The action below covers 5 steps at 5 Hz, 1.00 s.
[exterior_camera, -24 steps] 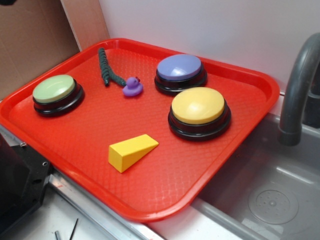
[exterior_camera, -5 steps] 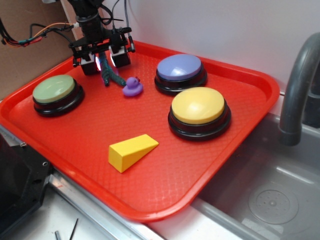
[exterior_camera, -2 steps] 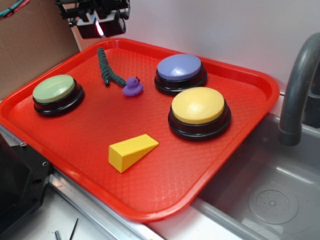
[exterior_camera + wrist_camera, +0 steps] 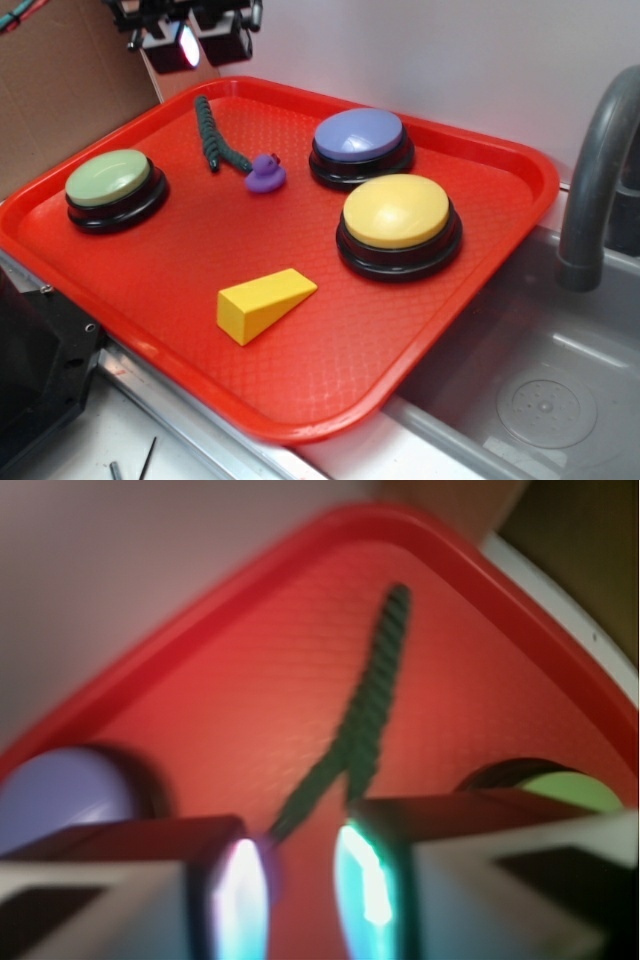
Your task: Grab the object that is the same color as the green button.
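Exterior: gripper (image 4: 197, 42) at upper left of frame, raised clear above the tray (image 4: 470, 250) corner, jaws parted, nothing between them. Snake (image 4: 214, 136) lies flat on the tray below it, upper left, between the green button (image 4: 108, 178) and the duck (image 4: 265, 174). Long axis runs top to bottom, kinking right at its lower end, which nearly touches the duck.

Wrist: blurred. Snake (image 4: 362, 712) centred above the open fingers (image 4: 368, 875), probably lined up for a descent; it forks near them.
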### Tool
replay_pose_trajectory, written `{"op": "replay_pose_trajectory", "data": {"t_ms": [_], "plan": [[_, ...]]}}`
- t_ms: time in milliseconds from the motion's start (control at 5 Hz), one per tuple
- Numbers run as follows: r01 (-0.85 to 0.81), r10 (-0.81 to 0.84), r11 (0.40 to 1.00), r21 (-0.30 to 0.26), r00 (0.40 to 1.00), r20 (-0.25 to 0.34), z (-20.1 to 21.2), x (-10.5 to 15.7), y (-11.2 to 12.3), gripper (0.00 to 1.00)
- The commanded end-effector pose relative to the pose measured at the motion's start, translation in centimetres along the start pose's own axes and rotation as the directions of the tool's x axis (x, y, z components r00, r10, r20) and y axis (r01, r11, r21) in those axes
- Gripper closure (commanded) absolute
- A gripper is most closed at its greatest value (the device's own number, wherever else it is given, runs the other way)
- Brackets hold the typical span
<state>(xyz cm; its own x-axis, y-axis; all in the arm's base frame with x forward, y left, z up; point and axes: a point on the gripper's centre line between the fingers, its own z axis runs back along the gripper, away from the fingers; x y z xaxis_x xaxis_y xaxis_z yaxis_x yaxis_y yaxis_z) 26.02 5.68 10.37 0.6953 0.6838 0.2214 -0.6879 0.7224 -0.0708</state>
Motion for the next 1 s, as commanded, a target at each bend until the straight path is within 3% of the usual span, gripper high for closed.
{"op": "replay_pose_trajectory", "data": {"t_ms": [0, 200, 400, 600, 800], "plan": [[-0.153, 0.153, 0.988, 0.008, 0.988, 0.003, -4.5, 4.4, 2.6, 0.00], [-0.174, 0.177, 0.984, 0.046, 0.982, -0.064, -6.5, 5.0, 2.6, 0.00], [-0.159, 0.168, 0.982, 0.106, 0.982, -0.083, -8.3, 5.4, 2.1, 0.00], [-0.167, 0.181, 0.977, 0.132, 0.978, -0.108, -9.3, 5.4, 2.4, 0.01], [-0.183, 0.193, 0.977, 0.106, 0.976, -0.096, -9.0, 5.2, 2.8, 1.00]]}}
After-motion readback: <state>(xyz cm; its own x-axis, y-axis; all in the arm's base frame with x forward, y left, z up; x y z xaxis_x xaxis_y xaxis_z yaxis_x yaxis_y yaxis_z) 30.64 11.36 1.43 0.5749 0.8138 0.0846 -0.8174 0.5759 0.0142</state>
